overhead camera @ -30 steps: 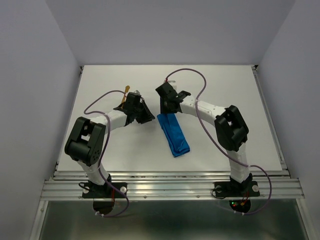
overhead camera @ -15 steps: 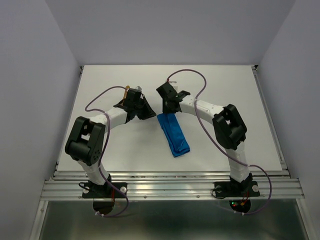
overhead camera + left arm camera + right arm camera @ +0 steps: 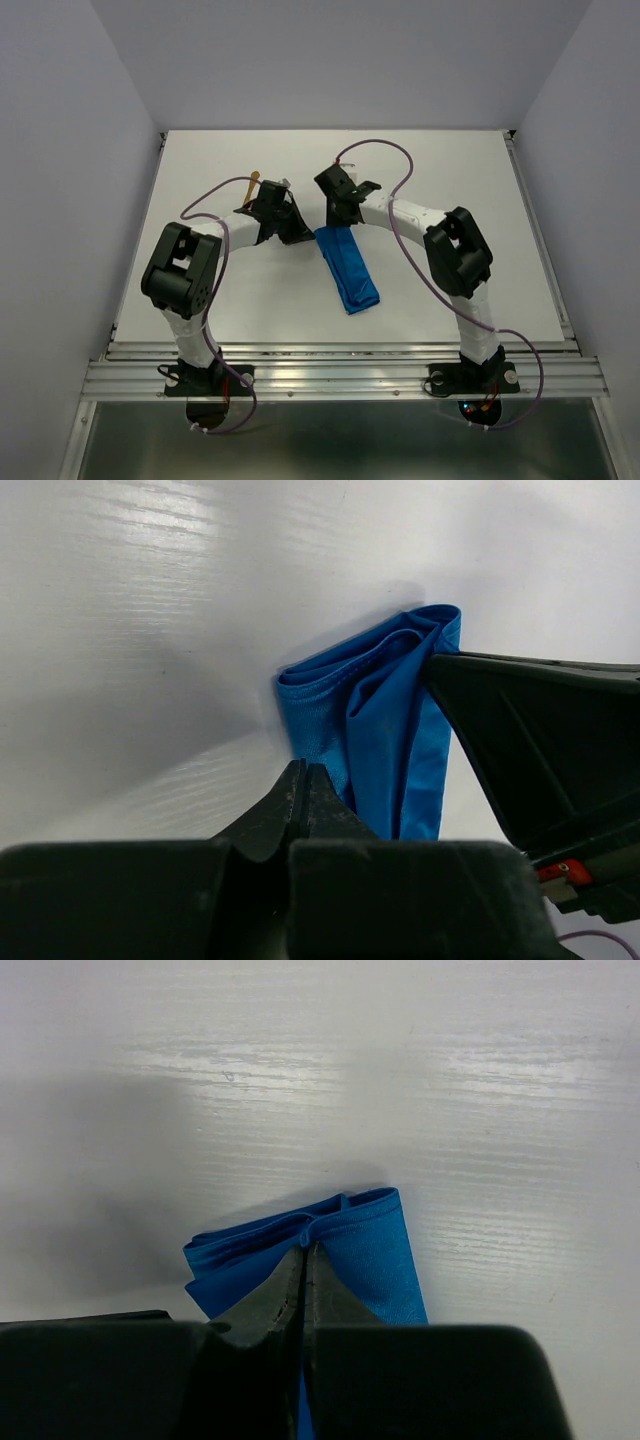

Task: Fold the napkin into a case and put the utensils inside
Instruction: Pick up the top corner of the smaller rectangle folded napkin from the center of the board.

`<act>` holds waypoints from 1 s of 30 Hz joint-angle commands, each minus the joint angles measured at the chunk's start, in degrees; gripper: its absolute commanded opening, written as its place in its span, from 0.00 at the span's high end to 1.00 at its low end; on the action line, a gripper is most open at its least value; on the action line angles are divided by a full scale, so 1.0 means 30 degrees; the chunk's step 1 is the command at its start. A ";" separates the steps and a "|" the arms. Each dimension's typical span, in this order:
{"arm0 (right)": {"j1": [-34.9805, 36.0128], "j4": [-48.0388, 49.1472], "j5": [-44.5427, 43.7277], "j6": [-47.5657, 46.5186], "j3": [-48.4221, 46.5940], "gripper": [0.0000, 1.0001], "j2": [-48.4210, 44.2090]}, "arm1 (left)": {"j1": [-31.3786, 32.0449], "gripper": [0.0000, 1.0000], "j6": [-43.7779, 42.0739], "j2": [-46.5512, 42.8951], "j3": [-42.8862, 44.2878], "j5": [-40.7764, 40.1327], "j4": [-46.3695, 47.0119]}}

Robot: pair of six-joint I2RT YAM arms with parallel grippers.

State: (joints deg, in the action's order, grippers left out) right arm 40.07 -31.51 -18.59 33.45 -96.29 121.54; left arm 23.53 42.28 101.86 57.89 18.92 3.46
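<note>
The napkin case (image 3: 348,268) lies as a narrow blue strip on the white table (image 3: 450,200), between my two arms. Its near end points toward my right base, and its far end is under both my wrists. I judge the folding done, so my work is at that far end, where the layers show as a mouth. My right gripper (image 3: 304,1255) is pinched tight with its tips on the hem at the middle of that end. The cloth puckers there, so I take it to be nipping the top layer to lift it. My left gripper (image 3: 305,780) is also fully closed, its tips touching the case's left corner. I cannot tell whether a layer is caught between them. Beyond my left wrist a golden-orange utensil (image 3: 254,180) waits on the table, not yet inside
</note>
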 commanded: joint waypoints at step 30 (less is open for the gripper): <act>0.0411 0.1830 0.2416 -0.0047 0.0339 0.99 -0.1459 | -0.0021 1.00 -0.0471 0.1875 0.1446 0.1604 0.0837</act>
State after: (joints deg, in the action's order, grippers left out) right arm 40.38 -28.62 -12.36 33.41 -94.70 120.36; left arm 23.53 41.80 107.63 60.10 22.63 4.95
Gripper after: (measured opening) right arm 0.022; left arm 0.019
